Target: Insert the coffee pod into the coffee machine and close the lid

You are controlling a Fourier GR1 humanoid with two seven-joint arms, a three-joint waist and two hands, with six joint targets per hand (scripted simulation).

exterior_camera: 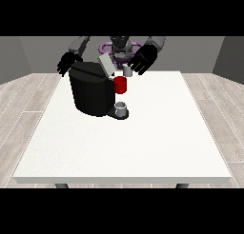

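Observation:
A black coffee machine [91,92] stands on the white table [124,142] at its far left-centre. Its grey lid [106,63] is tilted up and open. A red pod holder [121,85] sticks out at the machine's front, with a small grey cup [121,107] on the round drip base below. The hand at the view's right [144,59] hovers above and just right of the red holder, fingers curled round a small grey coffee pod [127,71]. The hand at the view's left [68,63] hangs behind the machine's left top corner, fingers relaxed, holding nothing.
The robot's torso [121,47] stands behind the table's far edge. Bare white tabletop stretches from the machine towards the near edge and to the right side. Wooden floor surrounds the table.

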